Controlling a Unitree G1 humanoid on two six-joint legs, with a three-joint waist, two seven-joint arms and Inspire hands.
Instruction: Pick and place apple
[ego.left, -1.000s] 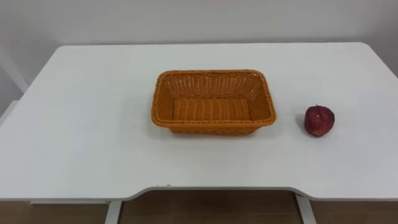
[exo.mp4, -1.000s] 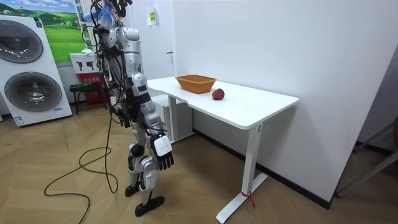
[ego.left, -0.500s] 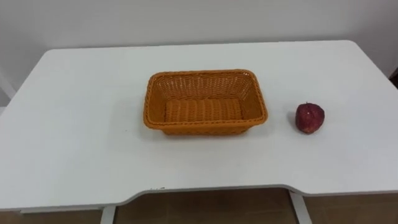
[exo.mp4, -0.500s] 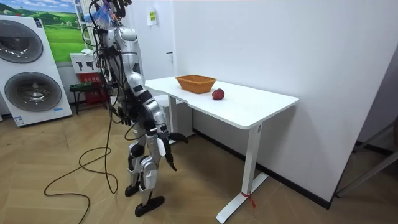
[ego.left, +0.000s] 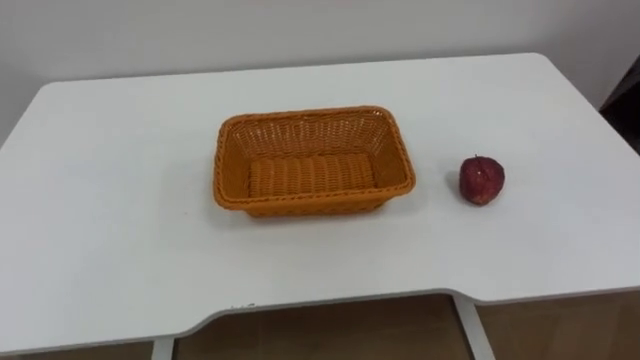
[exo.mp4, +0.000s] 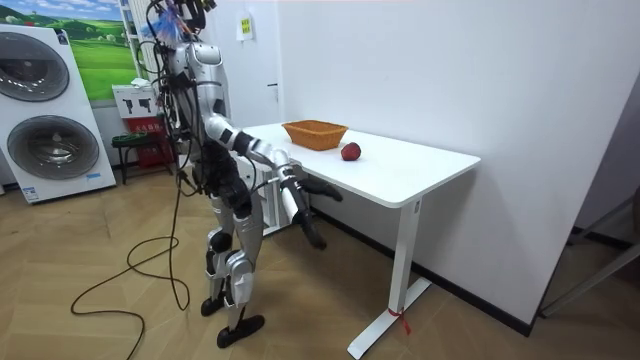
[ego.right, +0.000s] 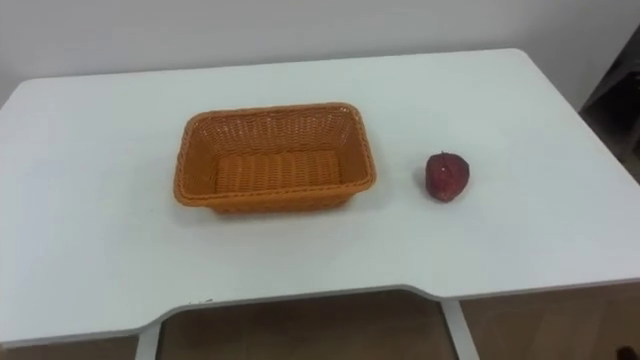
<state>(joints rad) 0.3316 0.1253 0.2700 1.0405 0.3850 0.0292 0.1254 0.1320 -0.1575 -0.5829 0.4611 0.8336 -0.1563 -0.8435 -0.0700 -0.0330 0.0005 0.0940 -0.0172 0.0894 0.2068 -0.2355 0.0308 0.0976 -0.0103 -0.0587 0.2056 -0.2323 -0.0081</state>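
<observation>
- White table (ego.left: 110, 210) carries two things: an orange wicker basket (ego.left: 232, 165) and a dark red apple (ego.left: 482, 180).
- Basket sits about mid-table, a bit closer to the far edge than the near one, long side parallel to the near edge, nothing inside.
- Apple stands on the bare tabletop on the basket's right, toward the right edge, well apart from the basket, stem end up; nothing touches it.
- Room view: the robot stands upright on the wood floor at the table's near edge, facing it, right arm held out forward.
- Right hand (exo.mp4: 311, 229) is held out in front of the table's edge, under tabletop level, pointing forward and down; grip state cannot be told.
- Left hand (exo.mp4: 323, 189) hangs down; grip state cannot be told either.
- Both hands are well apart from the apple.
- A washing machine (exo.mp4: 45, 130) stands at the room view's left, behind the robot.
</observation>
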